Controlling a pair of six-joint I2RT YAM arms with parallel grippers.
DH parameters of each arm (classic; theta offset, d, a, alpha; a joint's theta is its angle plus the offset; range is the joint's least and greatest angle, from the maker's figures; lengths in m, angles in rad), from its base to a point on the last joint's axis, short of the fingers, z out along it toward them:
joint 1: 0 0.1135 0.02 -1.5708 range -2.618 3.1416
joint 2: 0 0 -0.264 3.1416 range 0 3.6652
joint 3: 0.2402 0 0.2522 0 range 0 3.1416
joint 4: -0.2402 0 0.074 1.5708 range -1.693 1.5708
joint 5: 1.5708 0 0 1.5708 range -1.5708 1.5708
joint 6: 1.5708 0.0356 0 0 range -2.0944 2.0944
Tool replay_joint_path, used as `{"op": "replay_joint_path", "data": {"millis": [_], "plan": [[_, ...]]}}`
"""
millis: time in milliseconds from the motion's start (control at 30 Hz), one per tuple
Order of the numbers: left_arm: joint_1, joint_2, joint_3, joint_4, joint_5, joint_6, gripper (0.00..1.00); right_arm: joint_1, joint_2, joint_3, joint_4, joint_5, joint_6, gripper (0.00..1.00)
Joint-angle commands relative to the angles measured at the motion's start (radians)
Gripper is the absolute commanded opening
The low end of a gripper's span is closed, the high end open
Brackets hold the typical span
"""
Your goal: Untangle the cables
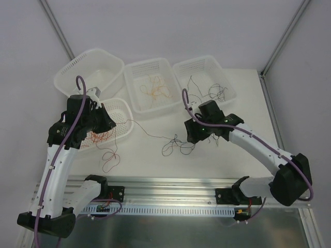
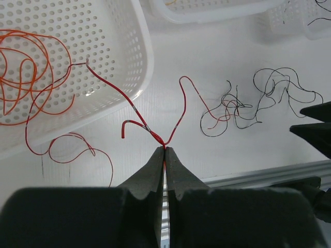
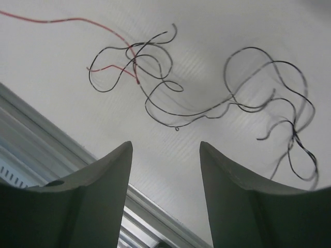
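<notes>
Left wrist view: shows the left gripper (image 2: 164, 150) clenched on one red cable (image 2: 110, 85), pinched at a sharp bend right at the fingertips. Appears to hold that strand lifted clear of the table (image 2: 170, 51), probably as an anchor while the rest is worked loose. Traces one leg back over the wall of the near basket (image 2: 119, 46), where orange cables (image 2: 31, 72) lie coiled inside. Traces the other leg out towards the black tangle (image 2: 232, 108) lying on the table.

Right wrist view: shows the right gripper (image 3: 165, 145) released, fingers spread, nothing between them. Hovers above the black loops, with a red end (image 3: 111, 66) crossing into the knot at upper left. Likely stationed there to pick up a black strand and draw it away from the anchored red one.

Top external view: places the two grippers well apart, left over the near basket, right just beside the tangle, with one thin strand running between them. Finds more wires lying sorted by colour: orange in the centre basket (image 1: 147, 63), black in the right basket (image 1: 196, 59). Judged unfinished, with red and black interlocked on the table.
</notes>
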State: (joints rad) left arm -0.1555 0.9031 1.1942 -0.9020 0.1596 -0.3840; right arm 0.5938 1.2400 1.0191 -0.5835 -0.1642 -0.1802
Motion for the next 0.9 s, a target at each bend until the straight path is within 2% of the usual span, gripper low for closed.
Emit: {"op": "replay_joint_path", "data": {"millis": [0, 300, 633, 733, 800, 833, 867], "plan": [[0.007, -0.01, -0.007, 0.02, 0.012, -0.006, 0.0, 0.079, 0.099, 0.013, 0.076, -0.066, -0.114, 0.57], [0.007, -0.012, -0.007, 0.021, -0.005, -0.007, 0.0, 0.155, 0.321, 0.047, 0.162, -0.119, -0.212, 0.55], [0.007, -0.009, 0.007, 0.02, -0.054, -0.009, 0.0, 0.166, 0.406, 0.038, 0.145, -0.14, -0.239, 0.53], [0.007, -0.007, 0.013, 0.02, -0.065, -0.01, 0.0, 0.164, 0.409, 0.027, 0.143, -0.138, -0.242, 0.48], [0.007, -0.004, 0.019, 0.02, -0.075, -0.012, 0.0, 0.17, 0.412, 0.026, 0.137, -0.138, -0.242, 0.4], [0.007, -0.004, 0.019, 0.018, -0.081, -0.012, 0.0, 0.172, 0.409, 0.03, 0.114, -0.136, -0.239, 0.35], [0.007, -0.004, 0.021, 0.02, -0.098, -0.01, 0.0, 0.175, 0.397, 0.036, 0.102, -0.138, -0.237, 0.22]]}}
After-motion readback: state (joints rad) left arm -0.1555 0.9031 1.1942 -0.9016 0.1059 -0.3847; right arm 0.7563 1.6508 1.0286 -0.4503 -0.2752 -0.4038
